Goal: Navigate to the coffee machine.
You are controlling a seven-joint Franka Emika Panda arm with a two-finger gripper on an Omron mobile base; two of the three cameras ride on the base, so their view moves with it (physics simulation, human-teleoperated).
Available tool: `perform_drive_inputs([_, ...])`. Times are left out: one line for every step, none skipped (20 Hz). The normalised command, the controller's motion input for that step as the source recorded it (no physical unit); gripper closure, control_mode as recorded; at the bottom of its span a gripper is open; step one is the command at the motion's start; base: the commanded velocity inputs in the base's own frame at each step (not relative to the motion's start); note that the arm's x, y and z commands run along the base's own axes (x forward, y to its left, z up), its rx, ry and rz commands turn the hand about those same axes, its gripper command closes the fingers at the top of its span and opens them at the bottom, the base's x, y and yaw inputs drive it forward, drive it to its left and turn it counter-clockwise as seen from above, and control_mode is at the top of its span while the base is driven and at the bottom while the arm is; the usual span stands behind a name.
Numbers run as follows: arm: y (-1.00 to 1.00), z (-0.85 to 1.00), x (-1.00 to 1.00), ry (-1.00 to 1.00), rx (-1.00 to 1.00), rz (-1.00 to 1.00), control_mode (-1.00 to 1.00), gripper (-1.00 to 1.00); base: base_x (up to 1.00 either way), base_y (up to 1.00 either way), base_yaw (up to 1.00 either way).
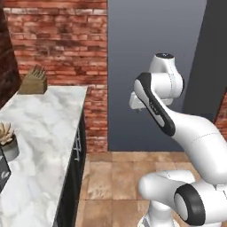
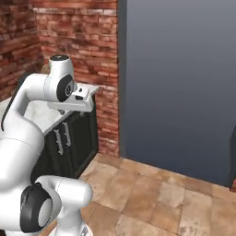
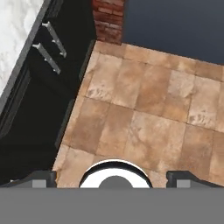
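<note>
One knife block (image 1: pixel 33 80), one potted plant (image 1: pixel 7 141)

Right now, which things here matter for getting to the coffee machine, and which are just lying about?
For the job: possibly the dark box cut off at the picture's edge; too little shows to tell.
Just lying about: knife block, potted plant.

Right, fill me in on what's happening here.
The white robot arm on its mobile base holds nothing; it is folded up over a brown tiled floor. Its gripper points down at the tiles, jaws set wide apart. To its left runs a white marble counter over black cabinets, with a wooden knife block and a small potted succulent on top. Ahead stand a red brick wall and a tall grey panel. Nothing seen so far is clearly the coffee machine.
</note>
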Motion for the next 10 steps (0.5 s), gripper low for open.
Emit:
perform_drive_inputs([0.00,0.00,0.00,0.00,0.00,0.00,1.00,-1.00,-0.14,-0.14,-0.82])
perform_drive_inputs([0.00,0.00,0.00,0.00,0.00,0.00,1.00,-1.00,-0.14,-0.12,-0.83])
perform_drive_inputs([0.00,0.00,0.00,0.00,0.00,0.00,1.00,-1.00,-0.14,-0.14,-0.82])
perform_drive_inputs([0.00,0.00,0.00,0.00,0.00,0.00,1.00,-1.00,-0.12,-0.14,-0.82])
perform_drive_inputs([0.00,0.00,0.00,0.00,0.00,0.00,1.00,-1.00,-0.12,-0.13,-0.82])
perform_drive_inputs([0.00,0.00,0.00,0.00,0.00,0.00,1.00,-1.00,-0.10,-0.13,-0.83])
perform_drive_inputs([0.00,0.00,0.00,0.00,0.00,0.00,1.00,-1.00,-0.07,-0.16,-0.83])
perform_drive_inputs([0.00,0.00,0.00,0.00,0.00,0.00,1.00,-1.00,-0.09,-0.20,-0.81])
perform_drive_inputs([0.00,0.00,0.00,0.00,0.00,0.00,1.00,-1.00,-0.13,-0.21,-0.81])
perform_drive_inputs([0.00,0.00,0.00,0.00,0.00,0.00,1.00,-1.00,-0.12,-0.26,-0.81])
